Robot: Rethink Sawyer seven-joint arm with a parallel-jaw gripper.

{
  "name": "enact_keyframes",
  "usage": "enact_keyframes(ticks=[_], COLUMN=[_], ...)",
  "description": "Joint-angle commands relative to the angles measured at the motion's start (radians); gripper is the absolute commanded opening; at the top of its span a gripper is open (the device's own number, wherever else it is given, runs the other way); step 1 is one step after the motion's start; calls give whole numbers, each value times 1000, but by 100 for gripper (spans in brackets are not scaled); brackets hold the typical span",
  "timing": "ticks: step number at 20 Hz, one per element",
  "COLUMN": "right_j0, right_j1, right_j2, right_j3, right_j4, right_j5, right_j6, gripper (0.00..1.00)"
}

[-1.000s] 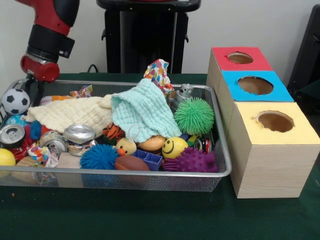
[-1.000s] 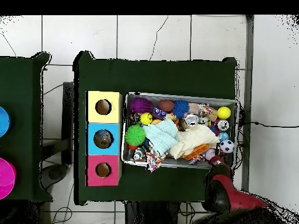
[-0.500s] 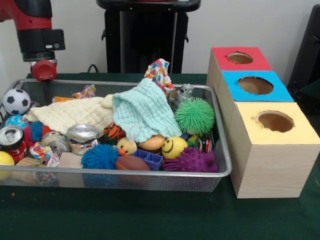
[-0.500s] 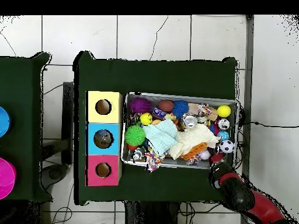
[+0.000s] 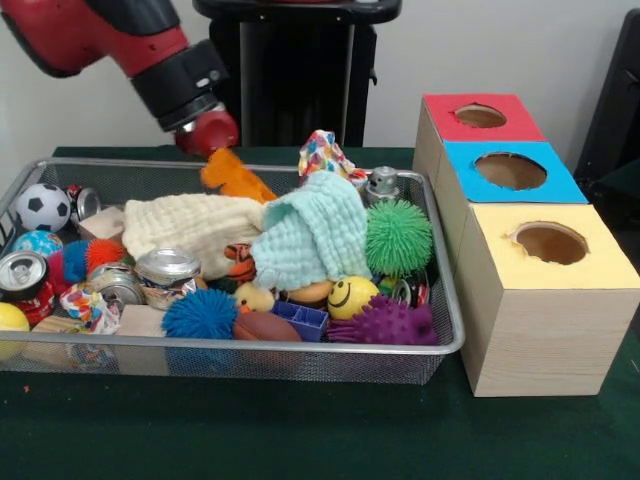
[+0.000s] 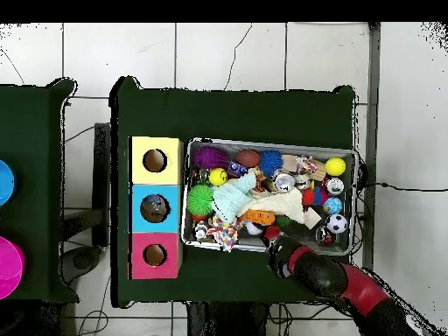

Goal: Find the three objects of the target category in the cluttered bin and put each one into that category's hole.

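Front view: The arm (image 5: 120,45) is reaching down from the upper left over the far rim of the wire basket (image 5: 250,345), which is sitting on the green bench (image 5: 300,430). An orange soft item (image 5: 232,175) is resting in the basket below the red end of the arm, at the gripper (image 5: 215,150). The fingers are hidden behind it, so whether they are gripping it cannot be told. A mint cloth (image 5: 310,235) is lying beside a green spiky ball (image 5: 398,237). Cans (image 5: 165,268), a soccer ball (image 5: 42,207), a blue spiky ball (image 5: 200,313) and a purple spiky ball (image 5: 385,322) are crowding the basket. The red box (image 5: 478,116), blue box (image 5: 510,170) and yellow box (image 5: 550,245) are standing in a row just beside the basket.

Overhead view: The arm (image 6: 337,280) is entering from the bottom right, its end over the basket (image 6: 271,144) edge nearest the base. Something grey is lying inside the blue box hole (image 6: 155,208); the red box hole (image 6: 155,255) and yellow box hole (image 6: 155,160) are showing nothing.

Progress: As a judgement, perhaps one item is deposited; the rest of the sorting remains.
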Motion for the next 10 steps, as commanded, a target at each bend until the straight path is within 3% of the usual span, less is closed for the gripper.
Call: enact_keyframes(ticks=[1,3,6,8,10], right_j0=[105,128,199,289,385], right_j1=[-45,-84,-177,-251,-275], right_j2=[191,191,119,0,-135], right_j3=[88,89,52,-13,-85], right_j4=[45,43,-49,-178,-295], right_j5=[64,48,-18,-101,-194], right_j6=[-51,-37,-44,-48,-25], gripper=[100,100,100,100,100])
